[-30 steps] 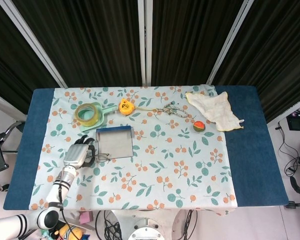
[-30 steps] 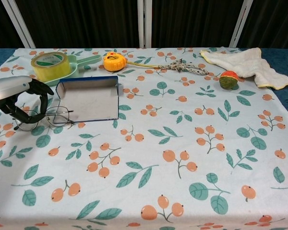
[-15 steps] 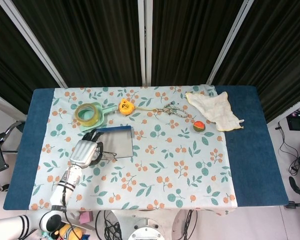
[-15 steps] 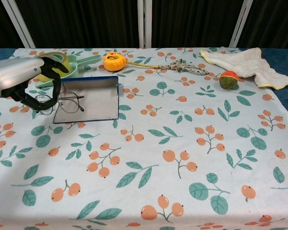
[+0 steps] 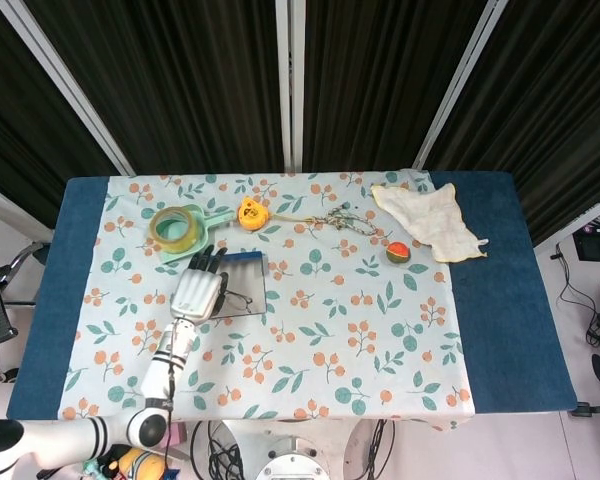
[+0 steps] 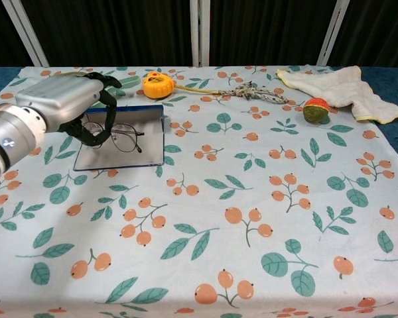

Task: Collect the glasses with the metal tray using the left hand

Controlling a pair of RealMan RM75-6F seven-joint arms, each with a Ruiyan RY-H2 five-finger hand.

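Note:
The wire-rimmed glasses [image 6: 123,138] hang just over the metal tray [image 6: 149,154], pinched at their bridge by my left hand [image 6: 69,106]. The hand's fingers curl around that part of the frame. In the head view the left hand [image 5: 200,291] covers the left part of the tray [image 5: 250,284], and the glasses [image 5: 239,298] show as a thin outline at the hand's right side. Whether the glasses touch the tray floor I cannot tell. My right hand appears in neither view.
Behind the tray sit a tape roll [image 5: 176,226] in a green dish, a yellow tape measure [image 6: 158,85] and a knotted rope [image 6: 257,93]. An orange-green ball [image 6: 316,110] and a white cloth [image 6: 345,87] lie at the back right.
My left hand has lifted the glasses off the tablecloth left of the tray and carried them right and back, over the tray.

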